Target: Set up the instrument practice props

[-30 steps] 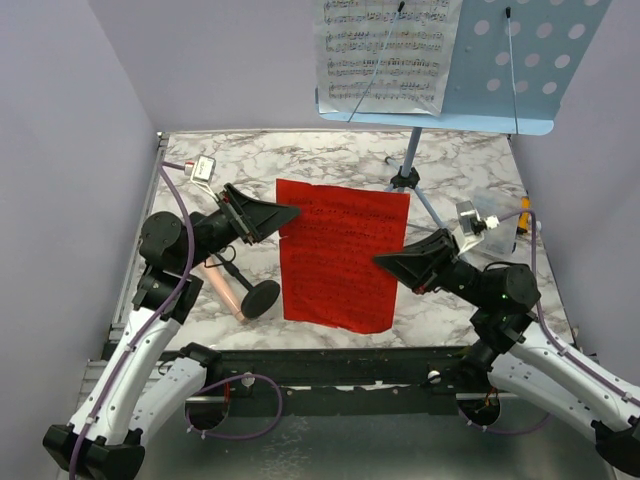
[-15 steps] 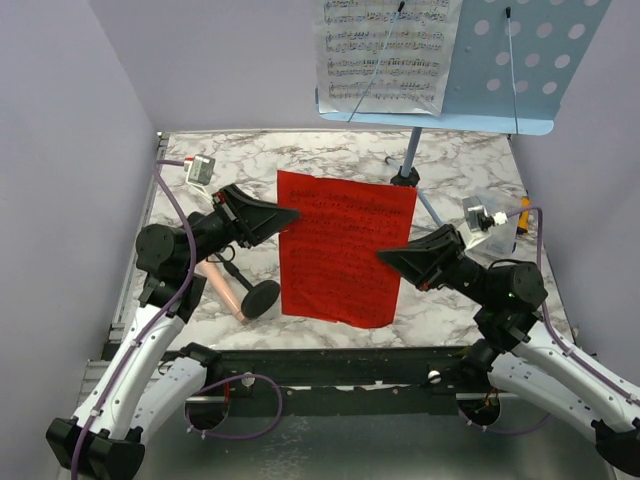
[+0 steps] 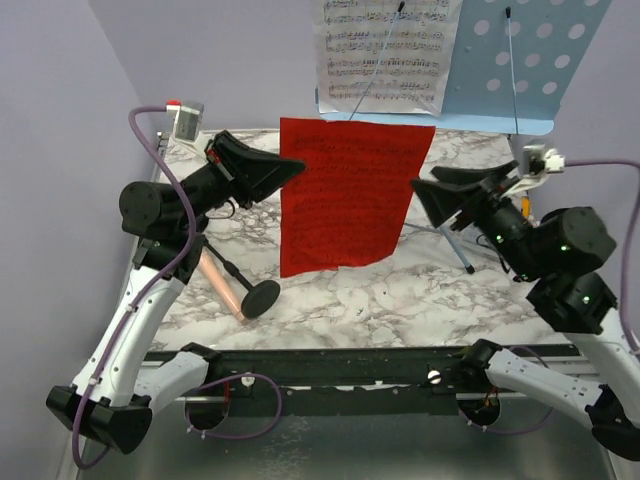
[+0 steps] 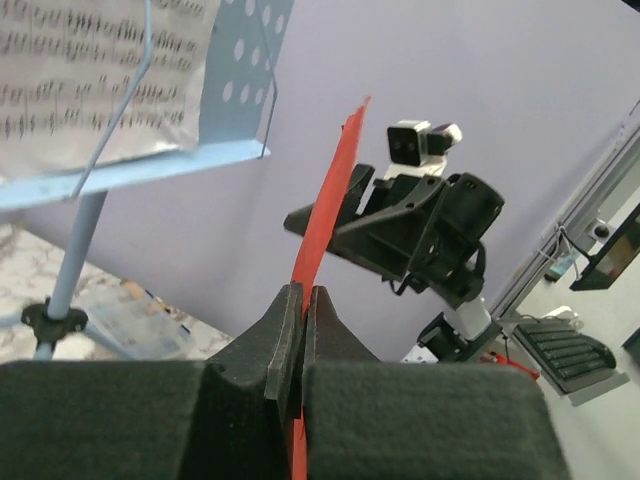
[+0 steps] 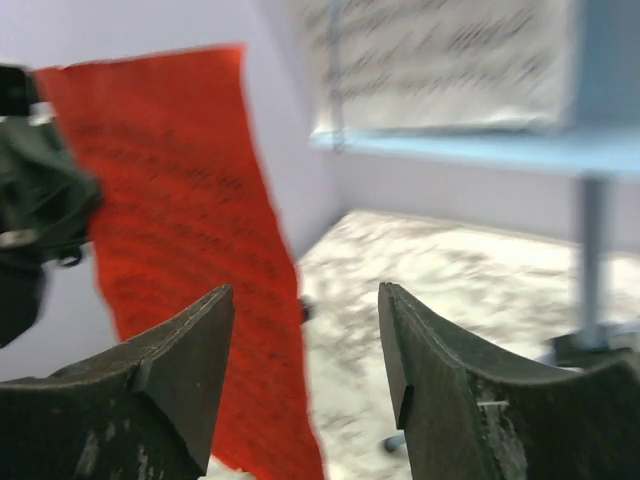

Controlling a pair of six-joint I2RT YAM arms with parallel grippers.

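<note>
The red sheet (image 3: 355, 195) hangs upright above the marble table (image 3: 400, 290), and my left gripper (image 3: 297, 168) is shut on its left edge. In the left wrist view the sheet (image 4: 335, 190) runs edge-on up from the closed jaws of that gripper (image 4: 301, 300). My right gripper (image 3: 418, 190) stands open just right of the sheet, holding nothing; in its own view the sheet (image 5: 170, 200) lies left of the gripper (image 5: 305, 300). The light blue music stand (image 3: 520, 60) rises at the back with white sheet music (image 3: 385, 50) on it. The pinkish microphone (image 3: 220, 285) lies on the table with its black round base (image 3: 260, 297).
The stand's pole comes down behind the red sheet, and tripod legs (image 3: 455, 245) show to the right of it. A small clear box (image 4: 130, 320) sits on the table near the stand's foot. Lilac walls close in the left, back and right sides.
The red sheet went from hanging in my right gripper to hanging higher in my left one. My left gripper shut on its left edge and rose. My right gripper opened, let go and pulled back to the right.
</note>
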